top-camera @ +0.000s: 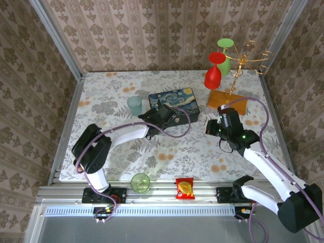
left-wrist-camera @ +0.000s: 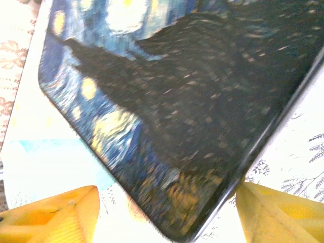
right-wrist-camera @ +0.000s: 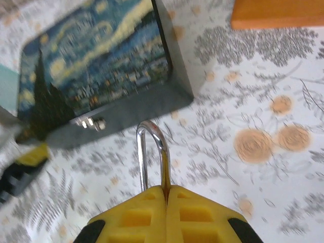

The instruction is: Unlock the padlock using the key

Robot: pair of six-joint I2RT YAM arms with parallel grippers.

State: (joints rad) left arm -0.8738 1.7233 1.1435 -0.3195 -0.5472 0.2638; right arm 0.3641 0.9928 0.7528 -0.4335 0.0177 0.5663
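At 4 o'clock of the Starry Night printed rectangular box [top-camera: 174, 101], right gripper [right-wrist-camera: 166, 190] had jaws pressed together, pinching the tiny brass padlock [right-wrist-camera: 142, 157], silvery shackle poking out, probably to steady it for the key. Left gripper [left-wrist-camera: 167, 212] jaws were spread above the box.

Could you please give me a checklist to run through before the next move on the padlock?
1. Grasp: ok; the right gripper is shut on the padlock, with the shackle poking out between the jaws.
2. Lock state: cannot tell; the body is hidden in the jaws.
3. Tool in hand: not ok; the left gripper is open, no key in it.
4. Whereabouts of the key: cannot tell.
5. Clearance: not ok; the left gripper's jaws straddle a corner of the Starry Night box.
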